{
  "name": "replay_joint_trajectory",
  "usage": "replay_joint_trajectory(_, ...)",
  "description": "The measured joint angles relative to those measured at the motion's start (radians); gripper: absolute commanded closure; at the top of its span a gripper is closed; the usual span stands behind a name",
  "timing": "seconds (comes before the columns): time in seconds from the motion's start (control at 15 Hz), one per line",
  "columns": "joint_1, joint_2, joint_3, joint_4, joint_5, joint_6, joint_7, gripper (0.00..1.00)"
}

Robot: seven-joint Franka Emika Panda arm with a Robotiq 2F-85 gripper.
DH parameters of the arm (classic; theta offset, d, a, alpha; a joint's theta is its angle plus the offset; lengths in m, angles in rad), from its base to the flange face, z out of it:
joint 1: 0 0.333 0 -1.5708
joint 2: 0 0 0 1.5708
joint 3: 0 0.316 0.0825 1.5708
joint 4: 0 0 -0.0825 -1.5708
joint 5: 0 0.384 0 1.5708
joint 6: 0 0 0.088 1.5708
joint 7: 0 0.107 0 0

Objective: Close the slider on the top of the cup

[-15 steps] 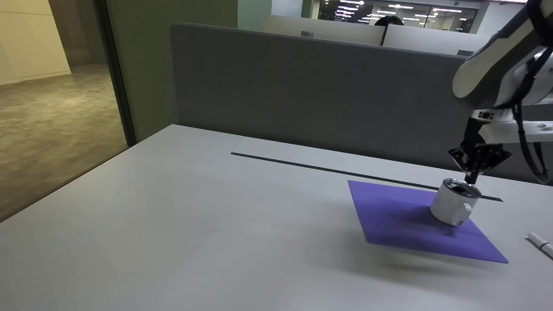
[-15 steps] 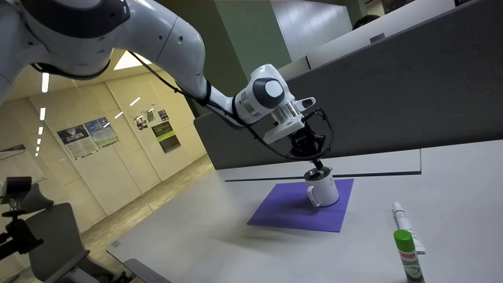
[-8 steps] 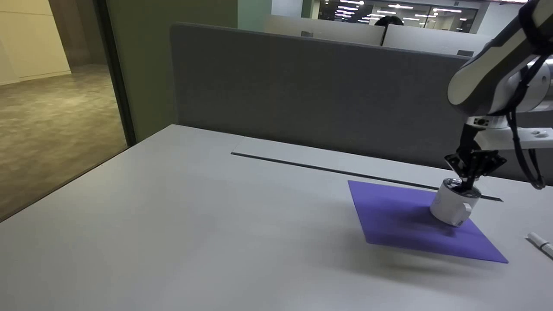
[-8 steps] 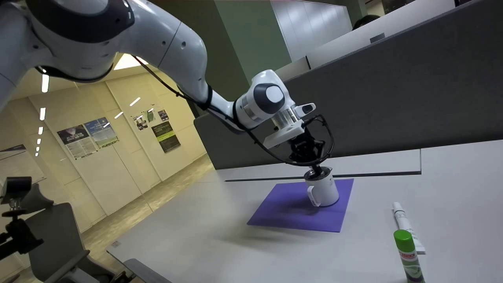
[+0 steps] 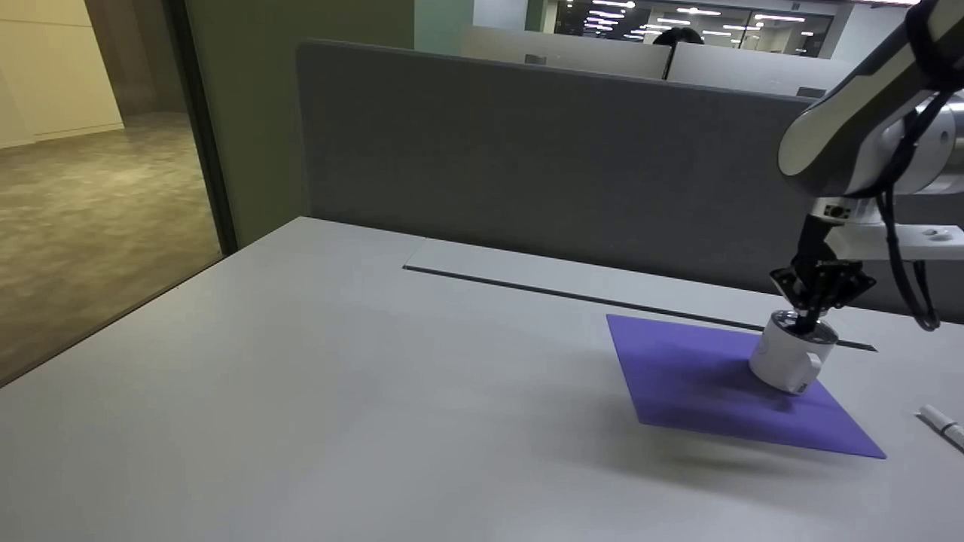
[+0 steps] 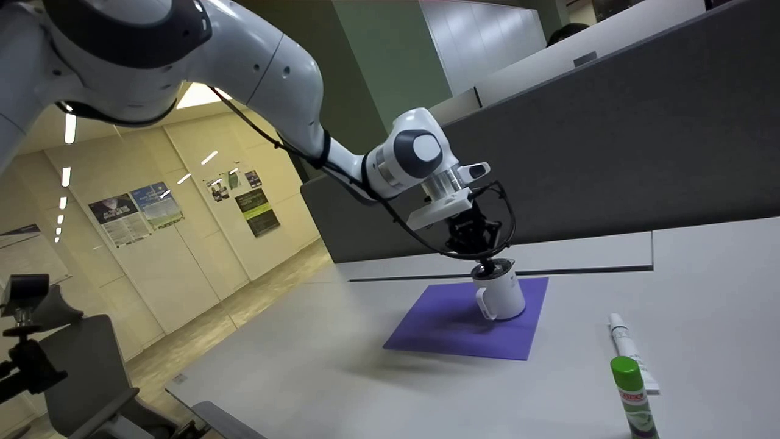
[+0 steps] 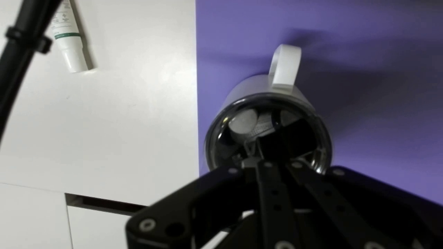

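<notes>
A white cup with a handle stands upright on a purple sheet; it shows in both exterior views and the wrist view. Its shiny clear-and-dark lid reflects the arm. The slider cannot be told apart from the black fingertips and reflections in the lid. My gripper points down at the lid, its fingertips at or touching the top, also seen in an exterior view. In the wrist view the fingers are together, with nothing seen between them; they hide part of the lid.
A white tube and a green-capped stick lie or stand on the white table beside the sheet. A grey partition runs along the back. A slot crosses the table near it. A cable hangs along the arm.
My gripper has come down onto the lid from its rim, then shifted slightly across the lid, leftward in both exterior views. The cup and sheet have stayed put.
</notes>
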Motion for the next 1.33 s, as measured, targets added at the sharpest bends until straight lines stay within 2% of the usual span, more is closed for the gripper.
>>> replay_joint_trajectory(0.47,-0.044,0.001,0.045,0.017,0.057,-0.035,-0.071,1.00)
replay_joint_trajectory(0.8,-0.051,-0.031,0.044,0.013,0.062,0.021,-0.074,1.00)
replay_joint_trajectory(0.87,-0.054,-0.051,0.044,0.009,0.065,0.031,-0.077,0.75)
replay_joint_trajectory(1.0,-0.061,-0.096,0.048,-0.003,0.077,0.032,-0.089,0.68)
replay_joint_trajectory(1.33,-0.069,-0.177,0.061,-0.049,0.098,0.023,-0.121,0.33)
